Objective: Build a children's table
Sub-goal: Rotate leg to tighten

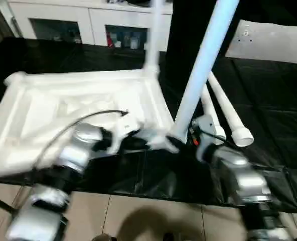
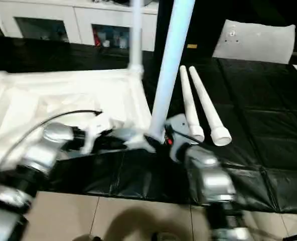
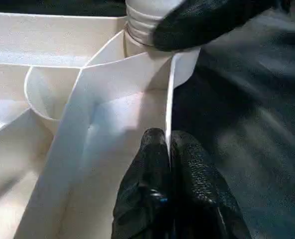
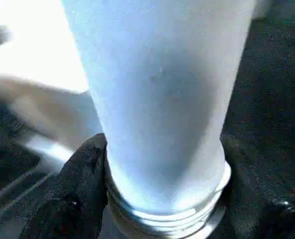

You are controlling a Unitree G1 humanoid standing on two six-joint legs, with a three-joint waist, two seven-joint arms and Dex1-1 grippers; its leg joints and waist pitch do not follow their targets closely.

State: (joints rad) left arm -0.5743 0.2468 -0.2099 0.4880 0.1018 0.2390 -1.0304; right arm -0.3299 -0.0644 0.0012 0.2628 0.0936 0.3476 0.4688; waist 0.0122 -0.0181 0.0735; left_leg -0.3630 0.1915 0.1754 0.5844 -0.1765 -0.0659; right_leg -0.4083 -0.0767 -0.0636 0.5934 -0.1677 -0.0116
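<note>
The white table top (image 1: 63,108) lies upside down on the black mat, ribbed underside up. One leg (image 1: 152,45) stands upright in its far right corner socket. A second leg (image 1: 203,65) rises tilted from the near right corner, and my right gripper (image 4: 172,199) is shut around it just above its threaded end (image 3: 140,22). My left gripper (image 3: 167,149) is shut on the thin rim (image 3: 170,99) of the table top beside that corner. Two loose legs (image 2: 203,108) lie side by side on the mat to the right.
The black mat (image 1: 269,130) covers a raised work table and ends above bare tiles (image 1: 153,216) close to me. A white cabinet (image 1: 88,22) with glass doors stands at the back. A white panel (image 1: 269,40) lies at the back right.
</note>
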